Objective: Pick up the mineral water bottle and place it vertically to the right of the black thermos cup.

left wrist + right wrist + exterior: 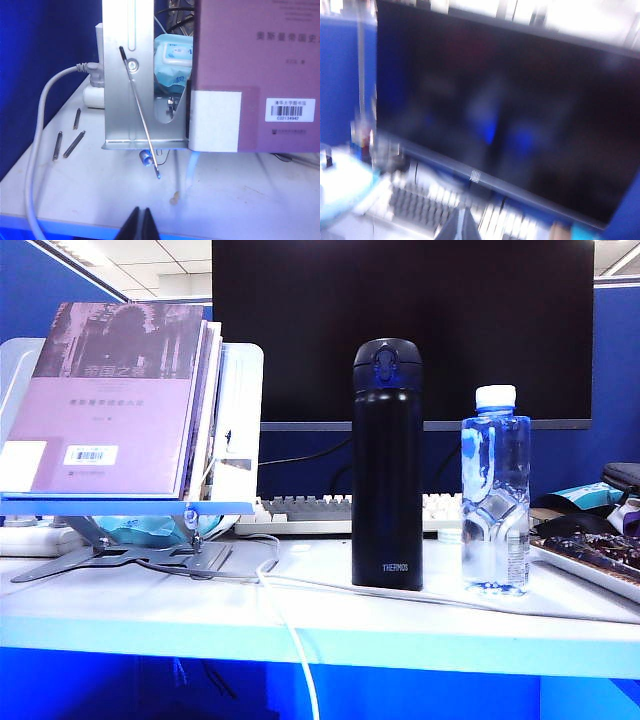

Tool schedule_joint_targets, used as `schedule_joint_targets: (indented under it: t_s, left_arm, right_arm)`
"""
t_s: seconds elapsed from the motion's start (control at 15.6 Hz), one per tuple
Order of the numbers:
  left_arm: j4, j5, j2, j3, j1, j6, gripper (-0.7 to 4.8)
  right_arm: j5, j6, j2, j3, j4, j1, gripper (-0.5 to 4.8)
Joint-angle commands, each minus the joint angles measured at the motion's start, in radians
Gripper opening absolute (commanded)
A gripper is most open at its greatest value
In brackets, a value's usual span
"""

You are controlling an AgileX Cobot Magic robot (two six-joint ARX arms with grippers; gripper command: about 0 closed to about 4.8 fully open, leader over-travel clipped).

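The clear mineral water bottle (495,495) with its white cap stands upright on the white table, just right of the tall black thermos cup (387,465); a small gap separates them. No arm shows in the exterior view. My left gripper (141,223) is shut and empty, low over the near table edge in front of the book stand. My right gripper (461,225) is nearly shut in a blurred wrist view, over the keyboard (420,202) and facing the dark monitor (500,110). Bottle and thermos are absent from both wrist views.
A metal book stand (130,540) holding purple books (110,400) fills the left. White cables (290,630) trail over the front edge. A keyboard (310,512) and monitor (400,330) stand behind; a tray (590,555) lies at the right. Loose screws (67,140) lie beside the stand.
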Motion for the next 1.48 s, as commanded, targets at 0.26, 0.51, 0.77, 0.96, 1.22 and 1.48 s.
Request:
schedule_joint_targets:
  t_s: [0.26,0.51,0.77,0.96,1.22,1.48]
  left_arm:
    - [-0.009,0.005,-0.003,0.000,0.000,0.004,-0.04]
    - [-0.009,0.005,-0.003,0.000,0.000,0.004,-0.04]
    - [-0.009,0.005,-0.003,0.000,0.000,0.004,-0.04]
    - [-0.009,0.005,-0.003,0.000,0.000,0.004,-0.04]
    - [-0.009,0.005,-0.003,0.000,0.000,0.004,-0.04]
    - [-0.009,0.005,-0.003,0.000,0.000,0.004,-0.04]
  right_arm:
    - [0.019,0.005,-0.206,-0.044,-0.424,0.005,-0.05]
    - [-0.005,0.060,-0.348,-0.285,-0.206,-0.002,-0.05]
    - [-0.063,0.062,-0.459,-0.586,-0.062,-0.050,-0.04]
    - [-0.101,0.127,-0.629,-0.832,0.061,-0.126,0.05]
    - [-0.101,0.203,-0.854,-1.030,0.130,-0.140,0.14]
    - [-0.159,0.226,-0.904,-1.146,0.121,-0.140,0.13]
